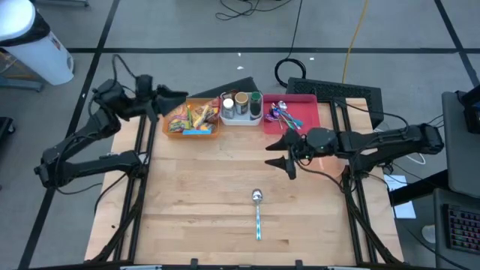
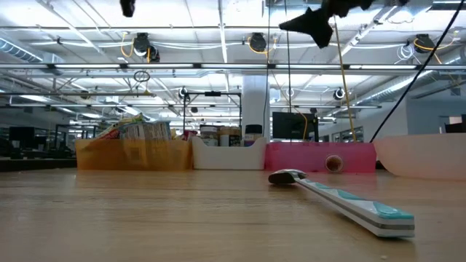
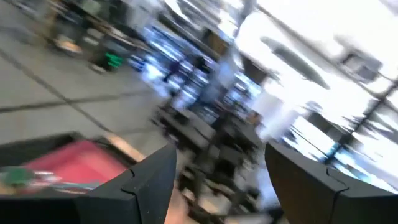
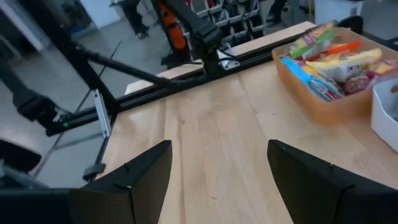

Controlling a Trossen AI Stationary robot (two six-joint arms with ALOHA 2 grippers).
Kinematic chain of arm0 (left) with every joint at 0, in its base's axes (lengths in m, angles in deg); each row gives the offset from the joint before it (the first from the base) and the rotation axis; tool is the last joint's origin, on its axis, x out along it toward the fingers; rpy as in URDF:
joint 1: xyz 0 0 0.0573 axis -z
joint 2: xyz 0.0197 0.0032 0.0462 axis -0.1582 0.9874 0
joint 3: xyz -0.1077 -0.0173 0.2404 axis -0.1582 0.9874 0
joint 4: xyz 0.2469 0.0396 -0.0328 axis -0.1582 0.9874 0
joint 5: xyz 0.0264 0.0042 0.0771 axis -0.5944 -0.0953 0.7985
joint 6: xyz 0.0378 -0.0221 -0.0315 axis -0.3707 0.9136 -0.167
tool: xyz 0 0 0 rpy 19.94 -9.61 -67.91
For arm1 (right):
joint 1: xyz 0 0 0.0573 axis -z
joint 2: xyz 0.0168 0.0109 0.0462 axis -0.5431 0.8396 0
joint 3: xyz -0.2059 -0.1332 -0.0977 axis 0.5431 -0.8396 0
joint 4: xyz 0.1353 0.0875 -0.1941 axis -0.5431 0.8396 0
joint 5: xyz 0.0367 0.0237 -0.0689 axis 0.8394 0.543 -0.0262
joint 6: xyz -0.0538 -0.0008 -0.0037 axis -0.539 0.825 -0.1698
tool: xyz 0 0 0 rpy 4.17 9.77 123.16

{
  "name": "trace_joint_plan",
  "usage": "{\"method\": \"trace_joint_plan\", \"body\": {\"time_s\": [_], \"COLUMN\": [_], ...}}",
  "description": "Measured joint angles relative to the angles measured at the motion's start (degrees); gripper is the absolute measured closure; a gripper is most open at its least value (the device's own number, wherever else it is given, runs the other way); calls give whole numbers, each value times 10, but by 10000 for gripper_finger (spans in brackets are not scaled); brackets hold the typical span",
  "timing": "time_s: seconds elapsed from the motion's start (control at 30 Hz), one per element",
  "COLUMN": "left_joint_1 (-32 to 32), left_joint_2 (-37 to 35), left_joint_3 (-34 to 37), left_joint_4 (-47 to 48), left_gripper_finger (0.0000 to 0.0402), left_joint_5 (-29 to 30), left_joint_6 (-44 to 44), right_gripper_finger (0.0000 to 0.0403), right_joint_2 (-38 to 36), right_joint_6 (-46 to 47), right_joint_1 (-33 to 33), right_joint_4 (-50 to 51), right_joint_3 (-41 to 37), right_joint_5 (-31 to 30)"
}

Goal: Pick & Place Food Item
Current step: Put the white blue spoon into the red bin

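Observation:
Several coloured food packets (image 1: 192, 117) lie in an orange bin (image 1: 171, 129) at the table's far edge; the right wrist view shows the packets (image 4: 336, 62) too. My left gripper (image 1: 174, 100) hovers open above the bin's far left corner, pointing about level, with nothing between its fingers (image 3: 155, 180). My right gripper (image 1: 279, 156) hangs open high over the middle right of the table, clear of everything, and faces the bin across bare wood (image 4: 217, 155). In the low view only its dark tip (image 2: 313, 25) shows at the top.
A white bin with jars (image 1: 240, 109) and a pink tray of utensils (image 1: 300, 112) stand right of the orange bin. A spoon with a white and teal handle (image 1: 257, 214) lies near the table's front. Bare wood lies between the spoon and the bins.

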Motion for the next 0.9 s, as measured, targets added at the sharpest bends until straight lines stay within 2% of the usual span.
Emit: {"method": "trace_joint_plan", "body": {"time_s": [0.1, 0.2, 0.33, 0.43, 0.6, 0.8, 0.9], "left_joint_1": [32, 72, 131, 170, 214, 257, 282], "left_joint_2": [22, 46, 64, 75, 74, 73, 74], "left_joint_3": [0, 0, 0, 0, 0, 0, 0], "left_joint_4": [-13, -4, 11, 47, 127, 199, 228], "left_gripper_finger": [151, 151, 151, 151, 151, 151, 151], "left_joint_5": [-47, -52, -54, -49, -17, 10, 37], "left_joint_6": [-12, -12, -22, -37, -72, -91, -93], "right_gripper_finger": [147, 147, 147, 147, 147, 147, 147], "right_joint_2": [24, 63, 126, 171, 212, 219, 219], "right_joint_6": [-23, -34, -23, 7, 76, 176, 220], "right_joint_1": [-9, -14, -20, -30, -45, -69, -91], "right_joint_4": [58, 118, 192, 207, 209, 217, 180], "right_joint_3": [47, 103, 171, 201, 202, 173, 155], "right_joint_5": [1, 5, 59, 102, 123, 121, 121]}}
